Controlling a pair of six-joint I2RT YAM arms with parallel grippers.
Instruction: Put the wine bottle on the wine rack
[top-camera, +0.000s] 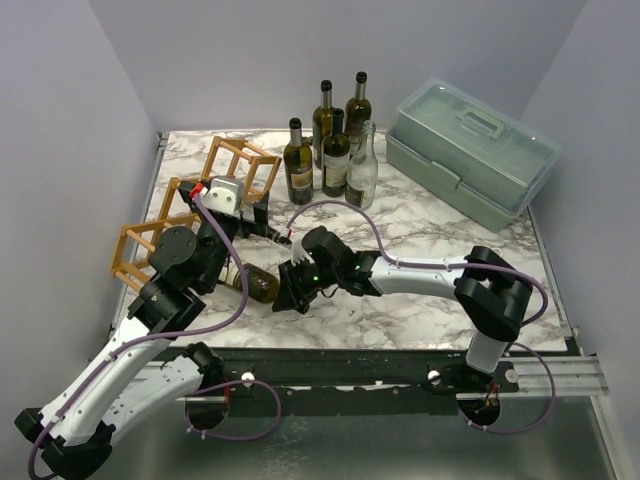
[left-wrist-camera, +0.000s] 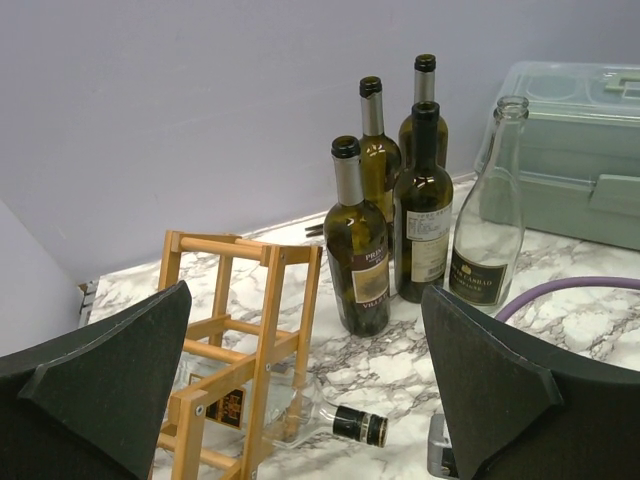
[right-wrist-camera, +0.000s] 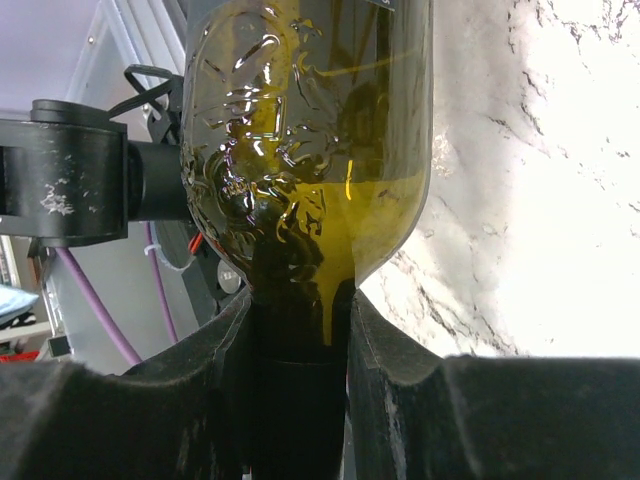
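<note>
A dark olive-green wine bottle (top-camera: 257, 284) is held tilted above the marble table, its base towards the wooden wine rack (top-camera: 190, 205). My right gripper (top-camera: 289, 290) is shut on its neck. In the right wrist view both fingers (right-wrist-camera: 395, 400) press on the neck, and the bottle's shoulder (right-wrist-camera: 310, 150) fills the frame above them. My left gripper (top-camera: 238, 218) is open and empty over the rack's near end. In the left wrist view its fingers (left-wrist-camera: 490, 390) stand wide apart around the rack (left-wrist-camera: 265, 330). A clear bottle (left-wrist-camera: 350, 423) lies in a rack cell, neck sticking out.
Several upright bottles (top-camera: 335, 145) stand at the back centre; they also show in the left wrist view (left-wrist-camera: 400, 190). A pale green toolbox (top-camera: 470, 150) sits at the back right. A purple cable (top-camera: 345, 210) loops over the table between the bottles and the right arm.
</note>
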